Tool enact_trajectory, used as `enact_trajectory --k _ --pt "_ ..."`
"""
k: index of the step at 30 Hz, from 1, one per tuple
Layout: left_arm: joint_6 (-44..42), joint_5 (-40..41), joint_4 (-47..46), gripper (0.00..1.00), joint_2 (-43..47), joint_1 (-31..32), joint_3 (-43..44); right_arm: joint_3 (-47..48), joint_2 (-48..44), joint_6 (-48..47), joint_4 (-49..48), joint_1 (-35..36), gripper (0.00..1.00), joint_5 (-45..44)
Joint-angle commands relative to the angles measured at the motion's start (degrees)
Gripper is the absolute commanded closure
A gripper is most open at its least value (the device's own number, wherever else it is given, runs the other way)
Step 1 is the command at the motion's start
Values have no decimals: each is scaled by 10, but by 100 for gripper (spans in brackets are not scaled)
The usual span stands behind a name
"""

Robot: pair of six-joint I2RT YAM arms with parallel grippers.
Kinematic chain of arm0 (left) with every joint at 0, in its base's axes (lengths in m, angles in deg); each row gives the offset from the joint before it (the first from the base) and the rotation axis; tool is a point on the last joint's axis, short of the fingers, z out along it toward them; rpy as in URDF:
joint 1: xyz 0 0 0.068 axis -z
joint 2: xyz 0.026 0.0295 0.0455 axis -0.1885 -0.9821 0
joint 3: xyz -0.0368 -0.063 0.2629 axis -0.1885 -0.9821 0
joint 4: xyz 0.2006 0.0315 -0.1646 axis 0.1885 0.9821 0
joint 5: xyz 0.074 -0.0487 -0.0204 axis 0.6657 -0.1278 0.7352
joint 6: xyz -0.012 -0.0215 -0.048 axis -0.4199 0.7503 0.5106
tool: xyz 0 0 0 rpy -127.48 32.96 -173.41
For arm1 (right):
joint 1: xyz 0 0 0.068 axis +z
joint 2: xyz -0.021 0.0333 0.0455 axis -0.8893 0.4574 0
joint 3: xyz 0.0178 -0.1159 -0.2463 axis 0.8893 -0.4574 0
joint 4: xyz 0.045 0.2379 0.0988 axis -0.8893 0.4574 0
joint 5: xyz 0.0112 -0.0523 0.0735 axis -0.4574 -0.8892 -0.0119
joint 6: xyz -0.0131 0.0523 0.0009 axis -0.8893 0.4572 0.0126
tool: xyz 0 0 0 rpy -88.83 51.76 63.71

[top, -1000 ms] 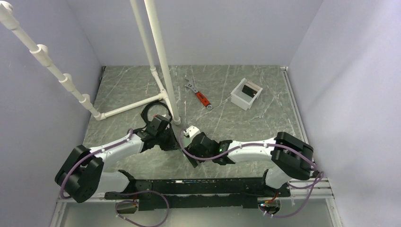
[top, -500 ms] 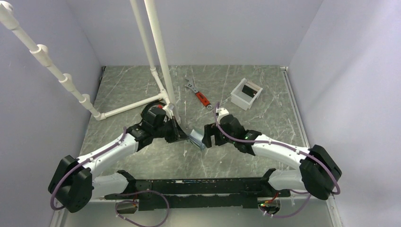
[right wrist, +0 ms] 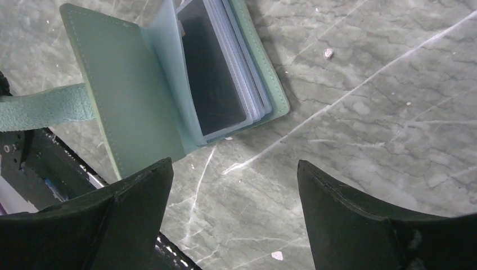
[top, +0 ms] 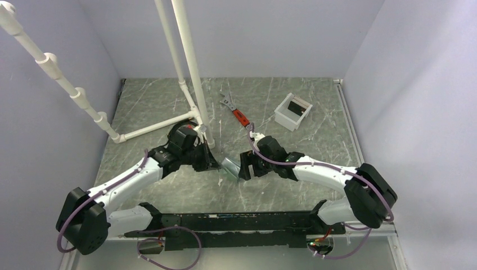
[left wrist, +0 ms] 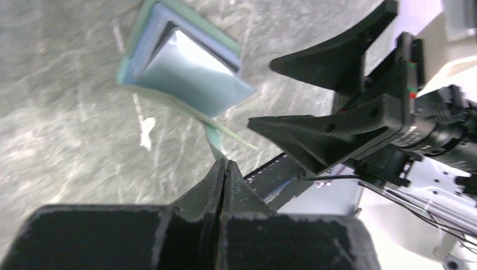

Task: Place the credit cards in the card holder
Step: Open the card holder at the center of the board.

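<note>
your left claw (left wrist: 224,164) was pinched fully closed on the thin green strap (right wrist: 45,109) of the card holder (right wrist: 140,101). nothing else was in it. the holder hung off that strap just ahead of the left fingertips, lying open on the table (right wrist: 365,112) with 1 cover lifted.

your right claw (right wrist: 234,163) was spread wide and had nothing in it. the holder sat just ahead of its tips and off toward its left finger, close but not touching. its long axis ran roughly along the way the right claw pointed, a bit tilted, so it lay crosswise to the closing line. the open sleeve mouths faced away from the left claw.

the clear sleeves (right wrist: 250,90) were fanned open. the top 1 showed a dark rectangle (right wrist: 211,73); i couldn't tell if that was 1 of the credit cards. dark cards showed in the white box at the back right.

judgement: the left arm was the nearer 1 and was acting as the anchor, and the right arm was the free 1. the next move turned on the holder being ahead and left of the right claw.
</note>
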Motion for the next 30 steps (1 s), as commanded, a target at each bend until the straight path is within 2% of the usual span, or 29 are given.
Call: enact_trajectory --k 1,4,7,10,16,20,24,26,29,30 --pt "-39 79 122 100 30 2 11 40 16 2 -44 0 19 35" --pt "-19 137 187 100 28 2 -3 59 45 15 -62 0 27 70" --pt "47 194 241 100 22 2 -28 77 70 25 -93 0 35 108" --pt "94 230 266 100 -2 2 -43 88 92 27 -106 0 38 124" --pt "98 241 230 100 -55 2 -44 106 152 53 -147 23 48 187" --pt "92 256 232 100 -74 2 -35 120 164 58 -147 60 48 168" --pt "90 262 221 100 -78 2 -42 141 188 57 -156 88 46 208" --pt "91 262 217 100 -78 2 -44 133 210 96 -231 81 45 323" --pt "81 259 223 100 -67 2 -36 71 186 185 -369 44 38 377" --pt "78 261 231 98 -61 2 -31 53 174 197 -386 31 35 380"
